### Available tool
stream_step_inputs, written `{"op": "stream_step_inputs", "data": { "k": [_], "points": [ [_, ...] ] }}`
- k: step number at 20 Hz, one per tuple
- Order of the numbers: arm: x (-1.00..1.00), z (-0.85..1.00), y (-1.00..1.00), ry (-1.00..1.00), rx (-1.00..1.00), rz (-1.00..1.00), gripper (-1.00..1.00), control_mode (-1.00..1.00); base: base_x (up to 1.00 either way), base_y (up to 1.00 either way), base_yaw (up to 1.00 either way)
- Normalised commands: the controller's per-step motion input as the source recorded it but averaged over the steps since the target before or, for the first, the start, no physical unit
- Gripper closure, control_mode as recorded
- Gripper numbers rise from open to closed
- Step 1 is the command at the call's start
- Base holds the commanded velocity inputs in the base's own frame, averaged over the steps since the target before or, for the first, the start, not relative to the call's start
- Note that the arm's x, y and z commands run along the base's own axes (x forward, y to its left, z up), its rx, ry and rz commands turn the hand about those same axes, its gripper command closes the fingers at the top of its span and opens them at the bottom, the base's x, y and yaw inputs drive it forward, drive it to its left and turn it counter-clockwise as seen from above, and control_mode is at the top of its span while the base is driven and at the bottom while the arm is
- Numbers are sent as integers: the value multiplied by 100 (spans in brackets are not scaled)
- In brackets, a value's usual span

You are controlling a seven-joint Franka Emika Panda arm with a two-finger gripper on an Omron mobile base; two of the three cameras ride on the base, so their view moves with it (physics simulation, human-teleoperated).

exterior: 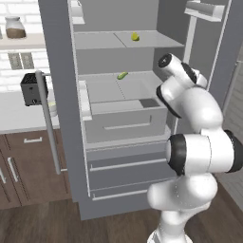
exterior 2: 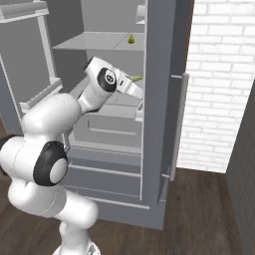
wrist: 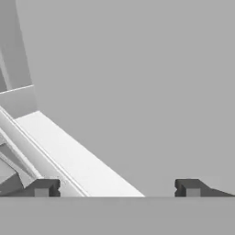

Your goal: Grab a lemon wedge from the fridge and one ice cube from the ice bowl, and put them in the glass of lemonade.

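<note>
The grey fridge stands with both doors swung open. The lemon wedge, a small yellow-green sliver, lies on the upper shelf. My hand is at the inner side of the fridge's right door, away from the wedge. My gripper is open, its fingertips wide apart with nothing between them, facing a bare grey inner wall and a pale ledge. A whitish tumbler, likely the glass of lemonade, peeks out on the counter behind the door handle. The ice bowl is out of view.
A small green item sits on the middle shelf. A black toaster stands on the counter left of the fridge, with a jar on a shelf above. The fridge's right door stands close beside my hand, with a white brick wall beyond it.
</note>
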Motion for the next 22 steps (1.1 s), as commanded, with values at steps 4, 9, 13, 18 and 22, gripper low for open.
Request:
{"op": "stream_step_inputs", "data": {
  "k": [4, 9, 13, 18, 22],
  "points": [
    [17, -41, -87, 10, -7, -14, -100, -100, 0, 0, 0],
    [-6, -44, -100, -3, -3, -8, -100, -100, 0, 0, 0],
    [-88, 18, 34, -27, 5, 16, -100, -100, 0, 0, 0],
    [-4, 16, 100, 2, 8, 46, -100, -100, 0, 0, 0],
    [-15, 0, 90, 10, 18, 55, -100, -100, 0, 0, 0]
  ]
}}
